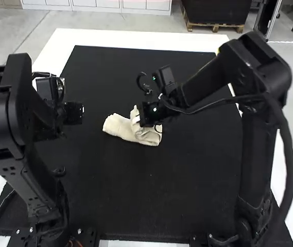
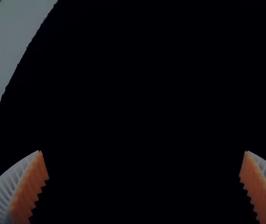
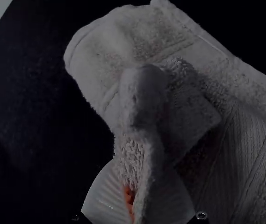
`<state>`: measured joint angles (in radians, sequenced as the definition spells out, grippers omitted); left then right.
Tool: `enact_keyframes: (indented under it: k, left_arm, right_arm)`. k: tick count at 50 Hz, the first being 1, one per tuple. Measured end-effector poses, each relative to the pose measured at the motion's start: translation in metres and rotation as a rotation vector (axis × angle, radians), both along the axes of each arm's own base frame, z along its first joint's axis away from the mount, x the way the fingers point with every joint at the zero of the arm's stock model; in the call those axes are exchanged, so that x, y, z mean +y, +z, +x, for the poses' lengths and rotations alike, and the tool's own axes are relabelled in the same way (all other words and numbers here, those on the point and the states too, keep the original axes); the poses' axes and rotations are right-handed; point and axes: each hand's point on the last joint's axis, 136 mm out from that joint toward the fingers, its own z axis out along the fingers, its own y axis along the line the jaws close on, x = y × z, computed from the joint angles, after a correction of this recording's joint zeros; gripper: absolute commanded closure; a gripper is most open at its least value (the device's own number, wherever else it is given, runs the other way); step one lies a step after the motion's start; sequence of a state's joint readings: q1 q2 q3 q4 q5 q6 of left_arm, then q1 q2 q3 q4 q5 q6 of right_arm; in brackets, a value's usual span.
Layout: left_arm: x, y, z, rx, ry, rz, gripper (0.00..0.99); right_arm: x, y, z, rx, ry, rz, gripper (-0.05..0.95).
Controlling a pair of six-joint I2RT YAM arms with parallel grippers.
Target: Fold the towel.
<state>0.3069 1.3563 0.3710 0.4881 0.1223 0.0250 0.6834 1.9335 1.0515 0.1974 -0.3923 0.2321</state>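
Observation:
A cream towel lies folded and partly bunched near the middle of the black mat. My right gripper is over the towel's right part, where some cloth stands up. In the right wrist view, the right gripper is shut on a raised fold of the towel, the rest lying in overlapping layers beyond it. Left of the towel and apart from it is my left gripper. The left wrist view has the left gripper open, its orange pads wide apart over dark mat.
The black mat covers most of the white table. The right arm reaches inward over the mat's right side, and the left arm stands over its left side. A white table strip borders the mat in the left wrist view.

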Motion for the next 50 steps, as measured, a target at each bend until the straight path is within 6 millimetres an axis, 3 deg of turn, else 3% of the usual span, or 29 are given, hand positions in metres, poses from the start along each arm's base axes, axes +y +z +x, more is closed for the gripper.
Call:
enact_keyframes:
  k: [22,34,41,50]
  left_arm:
    - [-0.001,-0.004,-0.003,0.004,0.000,-0.002,0.033]
    - [-0.002,-0.004,-0.003,0.004,-0.004,-0.003,0.034]
    - [-0.004,-0.013,-0.009,0.024,-0.006,-0.006,0.033]
    - [-0.004,-0.014,-0.011,0.024,-0.007,-0.006,0.033]
  right_arm:
    - [0.041,0.004,0.021,-0.029,0.022,0.031,0.92]
    - [0.055,0.002,0.017,-0.026,0.042,0.036,0.91]
    - [0.059,0.002,0.016,-0.011,0.034,0.047,0.56]
    - [0.073,0.026,0.026,-0.027,0.034,0.115,0.30]
